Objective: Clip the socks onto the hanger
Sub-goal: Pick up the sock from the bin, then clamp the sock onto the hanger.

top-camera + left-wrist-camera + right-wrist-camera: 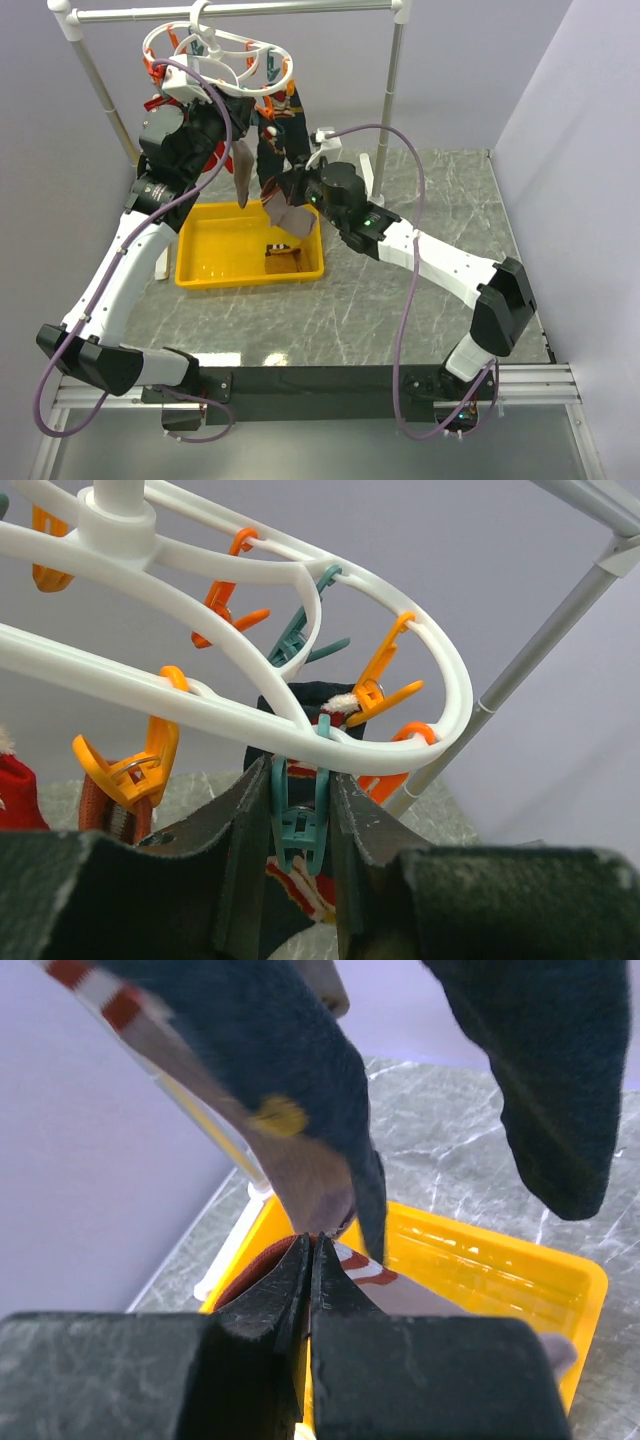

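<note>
Left tool (300, 785) squeezing clothespin (298, 828) (teal), white hanger (115, 520)

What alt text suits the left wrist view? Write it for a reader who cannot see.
The left fingers pinch a teal clothespin hanging from the white oval hanger. Orange clothespins dangle around its ring, a dark sock hangs behind, and a white pole crosses the right side.
</note>
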`<state>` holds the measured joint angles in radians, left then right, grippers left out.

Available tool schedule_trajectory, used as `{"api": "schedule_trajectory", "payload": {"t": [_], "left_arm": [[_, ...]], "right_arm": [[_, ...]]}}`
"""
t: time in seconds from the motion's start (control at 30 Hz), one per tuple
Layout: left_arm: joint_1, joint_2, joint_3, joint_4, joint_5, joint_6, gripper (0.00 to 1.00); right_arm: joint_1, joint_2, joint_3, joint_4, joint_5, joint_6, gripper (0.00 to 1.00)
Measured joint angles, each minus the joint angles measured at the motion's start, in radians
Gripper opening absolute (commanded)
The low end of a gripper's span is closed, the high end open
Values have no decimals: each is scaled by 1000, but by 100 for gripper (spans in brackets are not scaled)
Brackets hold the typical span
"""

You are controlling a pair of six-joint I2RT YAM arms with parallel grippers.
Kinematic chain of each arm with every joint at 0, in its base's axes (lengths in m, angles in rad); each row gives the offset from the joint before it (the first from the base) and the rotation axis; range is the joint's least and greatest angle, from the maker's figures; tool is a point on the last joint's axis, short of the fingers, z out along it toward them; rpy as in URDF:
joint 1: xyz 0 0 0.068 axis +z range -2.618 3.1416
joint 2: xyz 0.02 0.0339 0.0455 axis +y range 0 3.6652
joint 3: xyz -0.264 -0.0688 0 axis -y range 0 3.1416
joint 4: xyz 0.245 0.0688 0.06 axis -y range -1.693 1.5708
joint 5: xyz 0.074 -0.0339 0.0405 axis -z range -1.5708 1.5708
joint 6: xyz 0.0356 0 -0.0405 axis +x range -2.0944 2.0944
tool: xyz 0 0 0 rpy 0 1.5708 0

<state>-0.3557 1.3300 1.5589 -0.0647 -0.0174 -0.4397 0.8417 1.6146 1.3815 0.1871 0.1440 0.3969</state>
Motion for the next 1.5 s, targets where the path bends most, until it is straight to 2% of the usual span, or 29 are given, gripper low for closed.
{"api": "schedule_trajectory", "payload": {"t": [0.67,0.97,1.5], "left_arm": [[0,-8,-2,25,26,84,22],[0,-8,-2,40,39,83,22],[0,-37,-23,54,48,110,22]], "right_arm": [[9,-78,103,-35,-14,71,0],[51,14,320,-70,-10,81,0],[60,168,460,-185,130,-6,0]]}}
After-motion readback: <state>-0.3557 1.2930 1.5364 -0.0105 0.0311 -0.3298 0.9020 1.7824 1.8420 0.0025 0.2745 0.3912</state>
